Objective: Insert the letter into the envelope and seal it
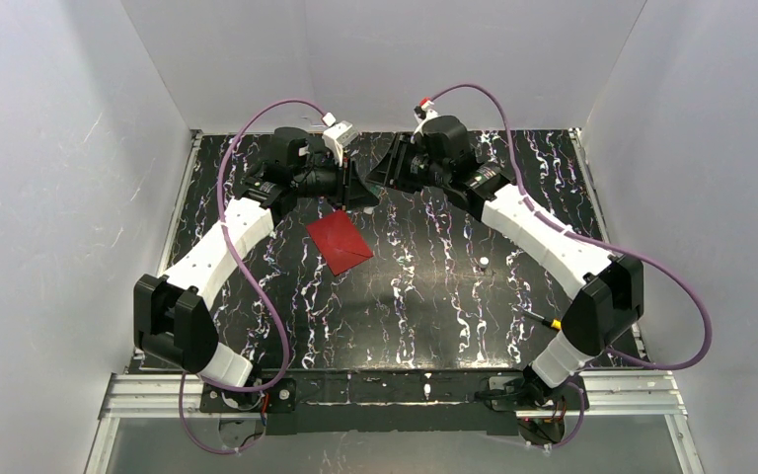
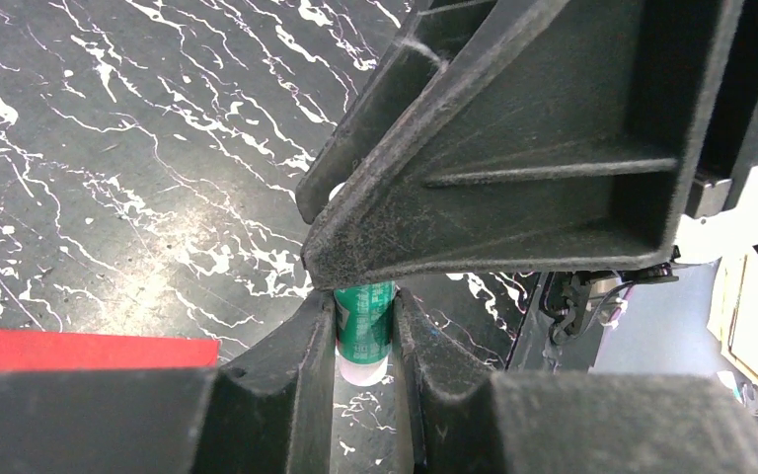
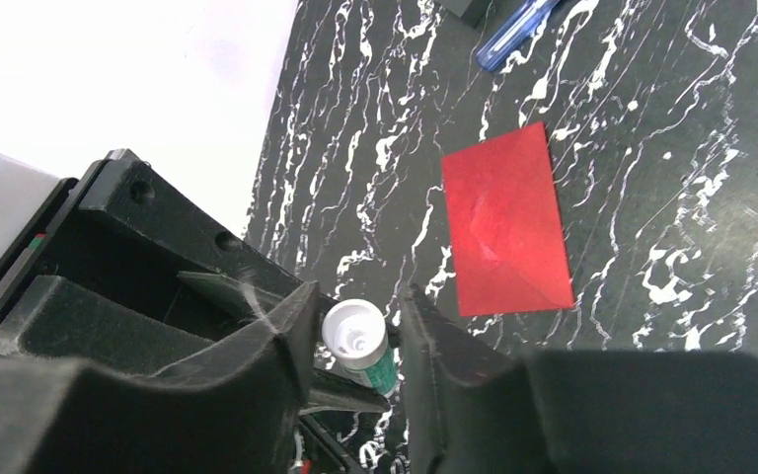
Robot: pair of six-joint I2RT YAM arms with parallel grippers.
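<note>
While both arms reach toward the far middle of the black, white-veined table (image 1: pixel 434 306), around its 12 o'clock, their grippers meet almost tip to tip. The left gripper (image 2: pixel 363 296) is pinching a small green glue stick with a white end (image 2: pixel 364 331), its fingers pressed against the green barrel on both sides. The right gripper (image 3: pixel 357 296) faces it from the opposite side, its fingers standing either side of the stick's white end. They do not grip that end yet, but only flank it. The bright red rectangular paper envelope (image 1: pixel 340 243) lies flat on the table, apart from both grippers, at about 7 o'clock from where they meet and roughly 10 o'clock from the table's middle. It sits at an angle to the table's edges, one corner pointing toward the near edge. A faint crease shows across its red face in the right wrist view
</note>
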